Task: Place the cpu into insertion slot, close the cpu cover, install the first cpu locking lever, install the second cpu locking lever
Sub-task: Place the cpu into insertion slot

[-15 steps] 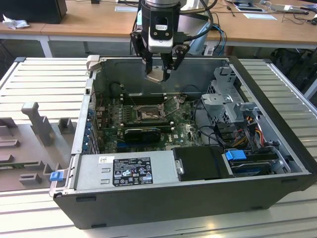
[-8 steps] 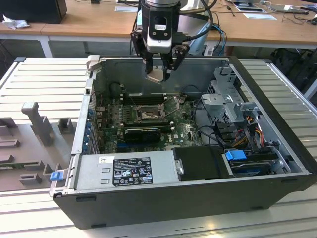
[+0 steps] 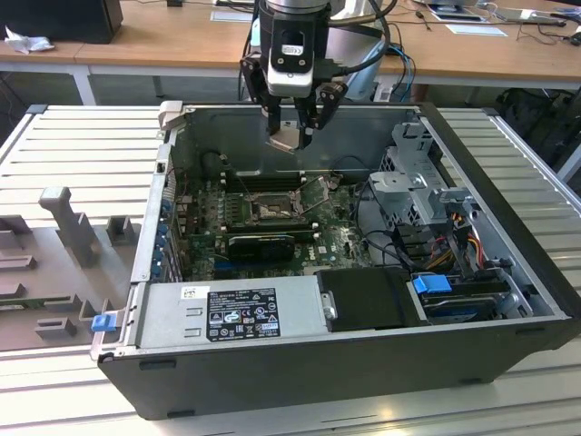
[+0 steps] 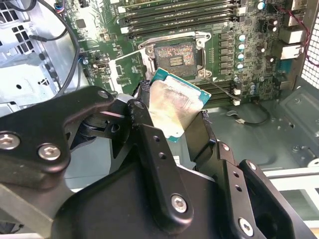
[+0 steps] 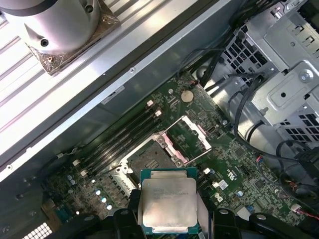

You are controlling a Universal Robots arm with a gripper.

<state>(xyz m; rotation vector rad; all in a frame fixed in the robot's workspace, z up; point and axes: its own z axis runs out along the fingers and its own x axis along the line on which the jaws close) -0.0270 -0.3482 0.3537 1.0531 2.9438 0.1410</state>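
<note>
The pincer (image 3: 290, 133) is clamped on the cpu (image 4: 172, 107) by two opposite edges, holding it in the air over the open computer case (image 3: 363, 372). Below it lies the insertion slot (image 5: 154, 155), bare, its cpu cover (image 5: 195, 133) swung up alongside (well clear, I think). In the second wrist view the chip sits tilted. I judge it could land crooked and bend contacts, or slip from so slim a hold.

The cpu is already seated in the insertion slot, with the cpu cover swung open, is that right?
No. The cpu is not seated: the end effector holds it above the motherboard, as the second wrist view shows. The insertion slot is bare, and the cpu cover is swung open.
</note>
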